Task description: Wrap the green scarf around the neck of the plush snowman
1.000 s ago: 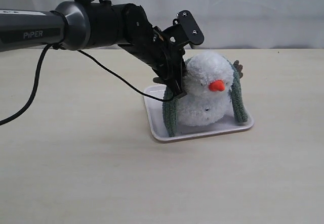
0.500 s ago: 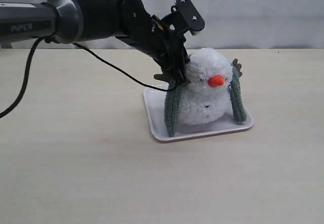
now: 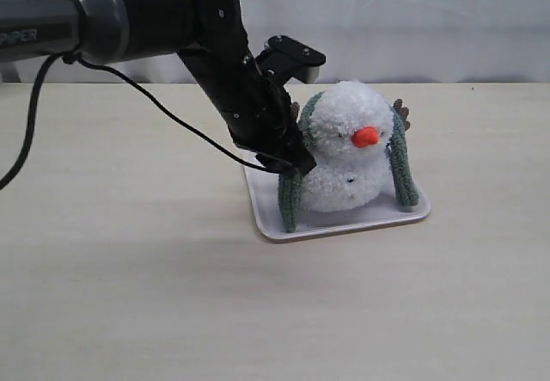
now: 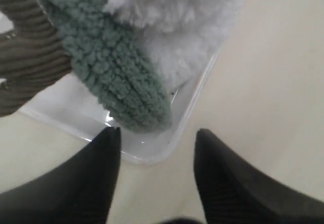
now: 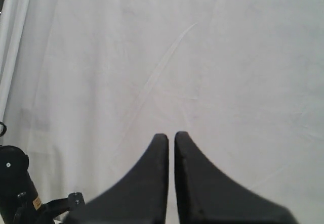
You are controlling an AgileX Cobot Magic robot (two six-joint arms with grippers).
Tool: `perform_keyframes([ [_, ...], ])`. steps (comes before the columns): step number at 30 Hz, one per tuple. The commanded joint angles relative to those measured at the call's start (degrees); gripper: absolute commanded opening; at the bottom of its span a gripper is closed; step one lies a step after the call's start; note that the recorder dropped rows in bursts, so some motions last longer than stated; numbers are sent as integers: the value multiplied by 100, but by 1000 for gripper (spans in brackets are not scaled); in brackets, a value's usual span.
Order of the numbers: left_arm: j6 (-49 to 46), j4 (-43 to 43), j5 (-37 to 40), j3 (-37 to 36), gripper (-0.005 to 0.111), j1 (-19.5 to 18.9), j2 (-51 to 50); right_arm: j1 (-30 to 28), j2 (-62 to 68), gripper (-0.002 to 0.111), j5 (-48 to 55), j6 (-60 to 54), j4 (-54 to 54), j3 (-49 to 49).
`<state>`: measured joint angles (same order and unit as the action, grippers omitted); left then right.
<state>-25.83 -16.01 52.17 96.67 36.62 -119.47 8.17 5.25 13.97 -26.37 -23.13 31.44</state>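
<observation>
The green scarf [image 3: 290, 199] drapes over the plush snowman [image 3: 344, 166], which sits in a tray [image 3: 277, 231] near the worktop's [image 3: 129, 295] far edge. Both ends hang down, seemingly ready for crossing. The left hand [image 4: 158, 132] stands open beside one end, gripping nothing; the right hand [image 5: 171, 135] is closed.

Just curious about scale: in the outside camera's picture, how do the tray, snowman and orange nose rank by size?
Largest to smallest: tray, plush snowman, orange nose; the snowman stands taller but covers less.
</observation>
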Motion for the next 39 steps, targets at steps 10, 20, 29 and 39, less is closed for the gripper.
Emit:
perform_keyframes([
  [10,1,-433,-937,6,58,-29,-736,0,-16,4,88,17,10,-16],
  [20,-63,-803,-867,6,7,-29,-698,0,-16,4,83,6,10,-16],
  [29,-144,-2500,-735,6,1,-29,-550,0,-16,4,131,6,10,-16],
  [39,-583,-2889,-958,6,2,-16,-745,0,-16,4,131,6,10,-16],
])
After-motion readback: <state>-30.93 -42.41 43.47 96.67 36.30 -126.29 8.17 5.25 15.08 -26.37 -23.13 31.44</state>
